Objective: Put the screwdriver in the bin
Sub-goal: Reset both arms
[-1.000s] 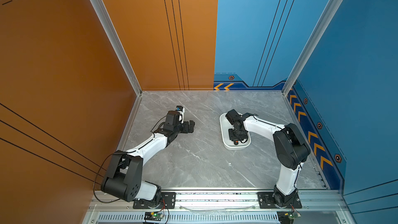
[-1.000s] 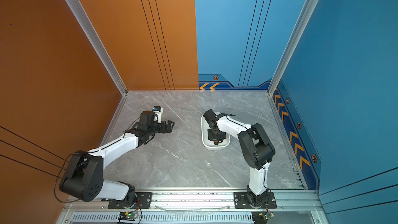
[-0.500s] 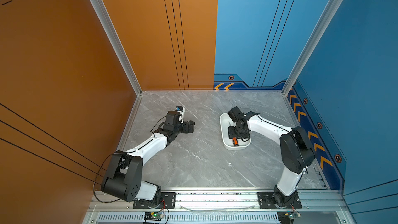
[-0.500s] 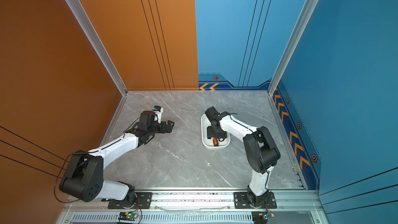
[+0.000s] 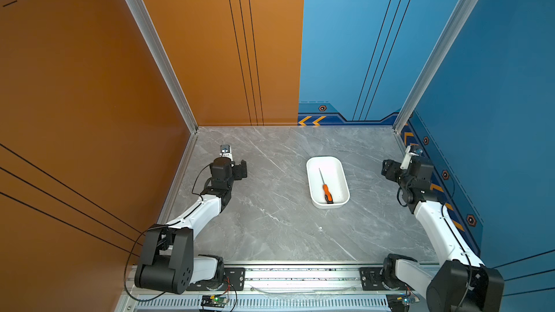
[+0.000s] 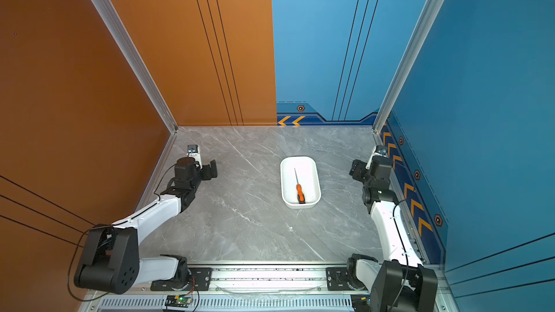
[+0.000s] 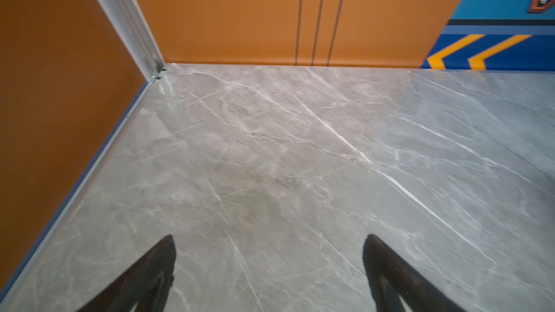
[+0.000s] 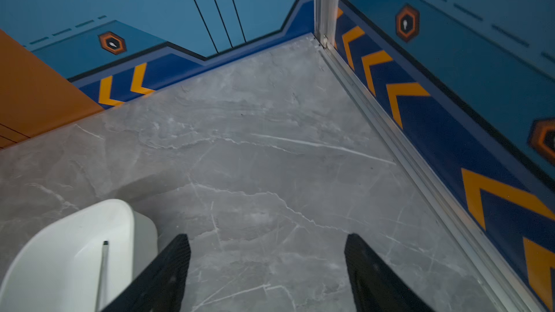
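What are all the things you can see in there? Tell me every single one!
screwdriver: one, orange handle with black end and grey shaft, lying inside the bin
bin: one, white, on the table, nearer the right arm
table: one, grey marble, under everything
orange wall: one, orange, on the left arm's side and part of the back
blue wall: one, blue, on the right arm's side and part of the back
left arm: one, white and black, by the orange wall
right arm: one, white and black, by the blue wall
left gripper: one, black, open and empty, over bare table
right gripper: one, black, open and empty, apart from the bin
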Controlling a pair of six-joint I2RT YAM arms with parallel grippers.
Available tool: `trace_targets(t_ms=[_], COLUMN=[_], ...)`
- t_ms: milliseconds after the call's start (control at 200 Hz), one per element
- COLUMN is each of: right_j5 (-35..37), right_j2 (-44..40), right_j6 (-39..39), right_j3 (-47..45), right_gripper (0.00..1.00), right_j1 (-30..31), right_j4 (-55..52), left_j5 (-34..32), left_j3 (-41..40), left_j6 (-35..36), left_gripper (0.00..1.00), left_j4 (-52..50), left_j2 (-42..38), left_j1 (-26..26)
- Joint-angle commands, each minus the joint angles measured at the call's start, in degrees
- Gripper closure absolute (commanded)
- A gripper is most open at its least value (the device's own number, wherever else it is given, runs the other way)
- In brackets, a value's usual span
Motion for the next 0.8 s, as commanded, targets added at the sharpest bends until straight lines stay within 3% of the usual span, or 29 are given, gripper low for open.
trace_targets(t_ms=[0, 195, 305, 576, 651, 771, 796], right_j5=[-4.49, -1.32, 0.17, 6.98, 7.52, 10.97, 11.51], right_j2=[0.33, 6.53, 12.76, 23.69, 26.23, 25.94, 25.88], right_j6=[-1.19, -0.14, -0.45, -4.64, -5.17, -6.1, -6.42], right_j3=[-10.7, -19.58, -19.91, -17.96, -17.51, -16.22, -16.22], right_gripper=[0.21, 0.2, 0.2, 0.2, 0.2, 0.2, 0.2], right_j1=[-1.56, 2.07, 5.21, 10.85, 11.66, 13.17, 13.51], right_j4=[27.98, 42.61, 48.68, 56.01, 58.1, 55.27, 54.98], left_j5=[-0.14, 7.05, 9.28, 12.03, 9.87, 10.67, 11.67], left_j3=[-1.32, -1.28, -1.1, -4.31, -5.81, -10.9, -10.43], left_j6=[1.42, -0.67, -2.92, -2.88, -2.71, -2.35, -1.8], left_gripper=[0.02, 0.02, 0.02, 0.02, 0.02, 0.02, 0.02], left_j4=[7.24, 10.88, 10.6, 8.57, 8.75, 21.55, 20.36], left_j2=[2.7, 6.57, 6.77, 3.29, 3.47, 8.82, 8.57], left_j1=[3.44, 8.51, 10.43, 11.2, 11.1, 10.89, 10.88])
